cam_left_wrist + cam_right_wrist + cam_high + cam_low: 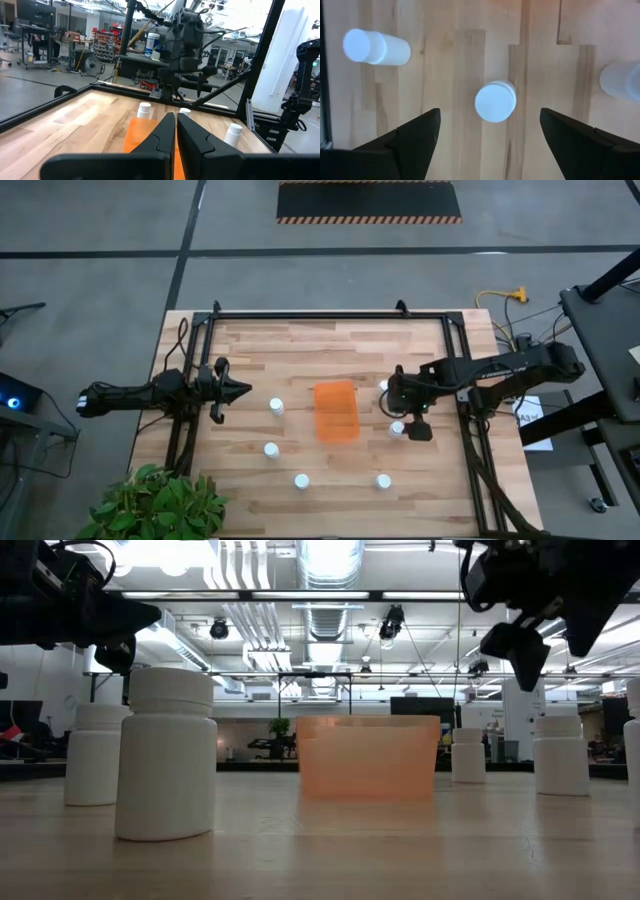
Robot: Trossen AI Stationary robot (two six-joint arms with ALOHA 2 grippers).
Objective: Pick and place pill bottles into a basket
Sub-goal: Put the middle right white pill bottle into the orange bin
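The orange basket (336, 411) stands on its base mid-table. Several white capped pill bottles stand upright around it: two on its left (276, 406) (271, 449), two toward the near edge (301, 480) (383, 480), two on its right (383, 385) (397, 428). My right gripper (401, 416) points down, open, well above the nearer right-hand bottle (495, 101), its fingers on either side and clear of it. My left gripper (240, 391) is shut and empty, held level left of the basket, pointing toward it (145, 136).
A black metal frame (330, 313) runs along the table's far edge and down both sides. A green plant (150, 505) stands at the near left corner. Bare wood lies between the bottles and along the far side of the table.
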